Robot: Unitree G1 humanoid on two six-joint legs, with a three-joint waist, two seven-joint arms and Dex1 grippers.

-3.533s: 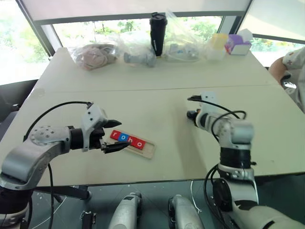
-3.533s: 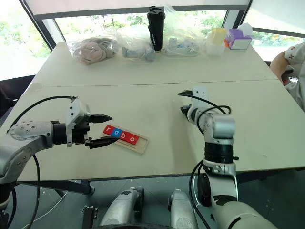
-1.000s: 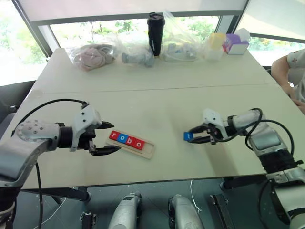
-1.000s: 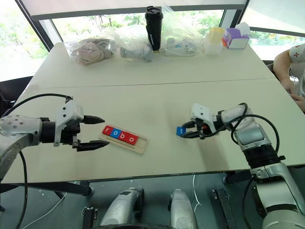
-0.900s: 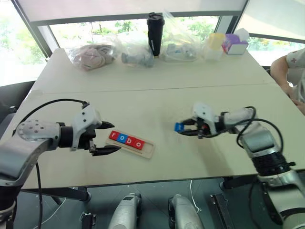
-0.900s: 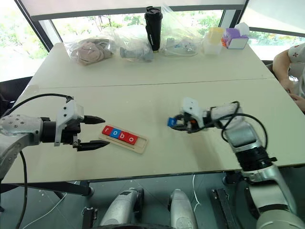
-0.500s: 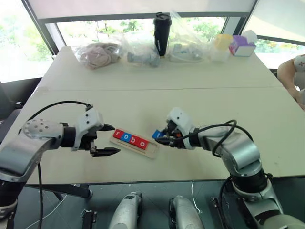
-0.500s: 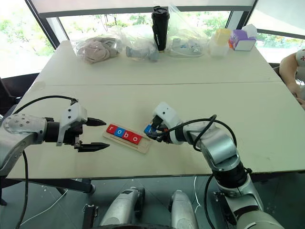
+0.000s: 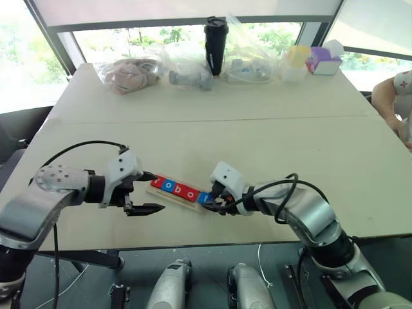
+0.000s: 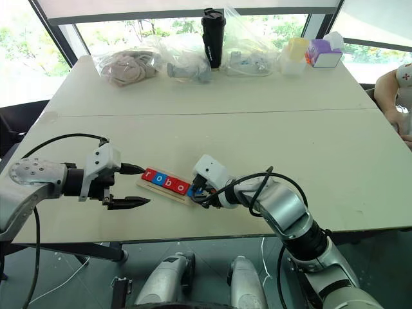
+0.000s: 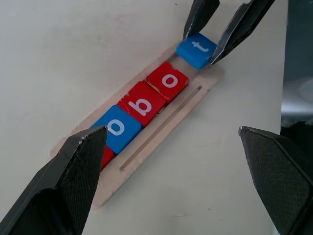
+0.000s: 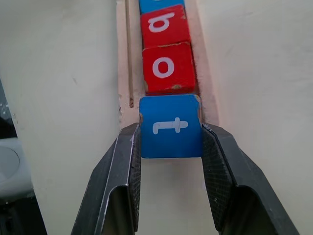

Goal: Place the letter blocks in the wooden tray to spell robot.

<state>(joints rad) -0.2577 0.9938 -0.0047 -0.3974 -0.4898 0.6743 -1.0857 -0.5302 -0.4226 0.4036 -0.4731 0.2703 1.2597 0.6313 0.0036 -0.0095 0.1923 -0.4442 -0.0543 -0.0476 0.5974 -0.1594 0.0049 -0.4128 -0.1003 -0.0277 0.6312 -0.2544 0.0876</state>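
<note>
- Right hand clamped on the blue "t" block, one finger pressed to each side of it.
- "t" block held at the open end of the wooden tray, right beside the red "o" block; cannot tell whether seated flat on the tray floor yet.
- In the tray, four letter blocks in a row, edges touching: red, blue "o", red "b", red "o".
- Tray lying slantwise on the near part of the pale desk, between the two arms.
- Left hand spread wide, holding nothing, hovering just beside the tray's other end.
- Farther off, along the desk's back edge: clear bags with contents, a black tumbler, a yellow container and a purple box.
- At the right edge, a person's arm by the desk.
</note>
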